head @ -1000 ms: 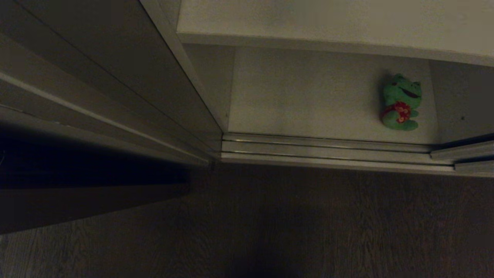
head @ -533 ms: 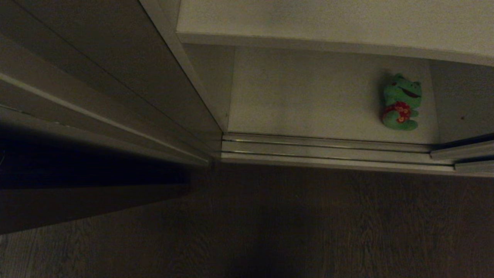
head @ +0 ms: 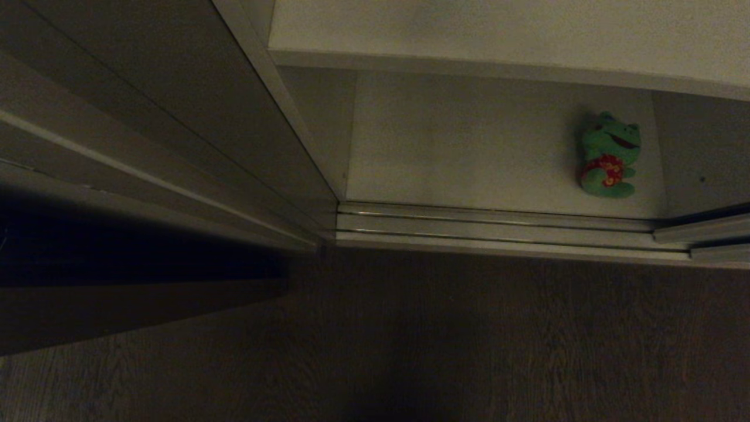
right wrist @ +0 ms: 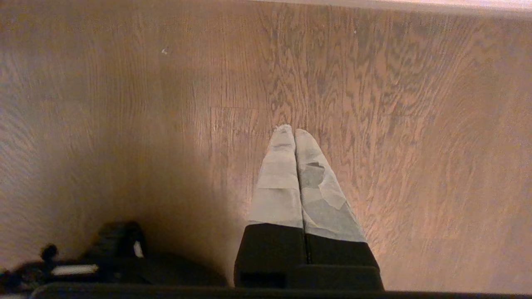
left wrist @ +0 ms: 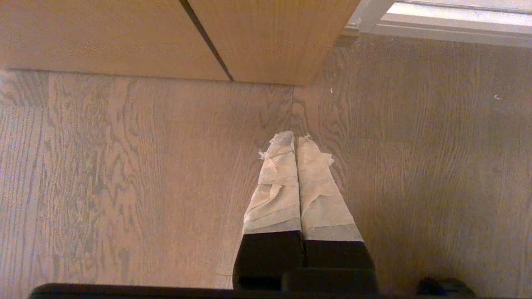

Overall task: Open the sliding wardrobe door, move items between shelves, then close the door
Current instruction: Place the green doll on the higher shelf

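On the lower shelf (head: 469, 146), toward the robot's right, the green frog (head: 609, 155) lies lengthwise front-to-back — nearer the right gripper (right wrist: 294, 132), pinched shut over the floor (right wrist: 415, 145), empty; the left gripper (left wrist: 296, 139) too.

Head view very dim, underexposed; black shadow band (head: 135, 258) at left, floor (head: 469, 340) murky. Both wrist views brighter, warm orange cast. Right wrist view slightly motion-blurred, dark shadow patch (right wrist: 124, 199) on the floor.
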`<state>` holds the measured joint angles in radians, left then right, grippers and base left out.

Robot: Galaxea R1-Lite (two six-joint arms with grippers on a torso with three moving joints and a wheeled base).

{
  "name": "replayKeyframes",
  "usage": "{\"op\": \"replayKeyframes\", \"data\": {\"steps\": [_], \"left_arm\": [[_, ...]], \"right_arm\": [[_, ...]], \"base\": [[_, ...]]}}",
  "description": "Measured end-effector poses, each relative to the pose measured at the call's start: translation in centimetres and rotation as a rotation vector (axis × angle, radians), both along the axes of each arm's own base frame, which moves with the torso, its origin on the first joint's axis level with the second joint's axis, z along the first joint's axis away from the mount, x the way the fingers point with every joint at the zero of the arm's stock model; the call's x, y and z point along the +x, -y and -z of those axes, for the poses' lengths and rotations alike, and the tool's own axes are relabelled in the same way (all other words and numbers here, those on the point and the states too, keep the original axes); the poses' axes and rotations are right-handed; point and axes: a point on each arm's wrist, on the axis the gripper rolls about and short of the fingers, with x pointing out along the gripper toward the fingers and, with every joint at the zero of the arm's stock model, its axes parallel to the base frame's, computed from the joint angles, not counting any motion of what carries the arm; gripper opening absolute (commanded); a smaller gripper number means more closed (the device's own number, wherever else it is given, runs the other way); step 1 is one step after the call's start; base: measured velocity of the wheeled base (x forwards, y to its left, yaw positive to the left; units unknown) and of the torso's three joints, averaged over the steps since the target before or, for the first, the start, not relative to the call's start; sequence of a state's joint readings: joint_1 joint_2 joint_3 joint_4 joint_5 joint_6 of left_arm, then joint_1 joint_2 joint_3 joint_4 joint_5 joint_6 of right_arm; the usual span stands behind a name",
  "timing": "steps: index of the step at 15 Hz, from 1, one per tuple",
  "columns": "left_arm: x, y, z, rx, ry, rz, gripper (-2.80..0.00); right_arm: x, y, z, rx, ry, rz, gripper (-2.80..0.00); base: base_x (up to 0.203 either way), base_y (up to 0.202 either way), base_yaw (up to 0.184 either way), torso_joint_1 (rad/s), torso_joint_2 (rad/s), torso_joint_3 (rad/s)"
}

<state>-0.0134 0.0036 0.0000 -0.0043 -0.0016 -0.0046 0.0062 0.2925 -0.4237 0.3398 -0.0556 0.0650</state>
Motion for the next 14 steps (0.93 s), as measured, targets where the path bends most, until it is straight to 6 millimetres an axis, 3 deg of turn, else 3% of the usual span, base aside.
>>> {"op": "replayKeyframes", "data": {"steps": [5,10,14], "left_arm": [[0.0,0.0,0.0,0.000,0.000,0.001,-2.80],[0.0,0.0,0.0,0.000,0.000,0.000,-2.80],[0.0,0.0,0.0,0.000,0.000,0.000,-2.80]], "right_arm": [[5.2,0.0,-2.7,0.118,-0.058,0.050,-2.80],[6.3,-0.2,-1.4,0.155,-0.134,0.073,-2.80],[8.3,-0.1,-0.9,0.164,-0.244,0.107,-2.80]], "base": [[0.000,0.000,0.000,0.000,0.00,0.000],[0.000,0.000,0.000,0.000,0.00,0.000],[0.000,0.000,0.000,0.000,0.00,0.000]]}}
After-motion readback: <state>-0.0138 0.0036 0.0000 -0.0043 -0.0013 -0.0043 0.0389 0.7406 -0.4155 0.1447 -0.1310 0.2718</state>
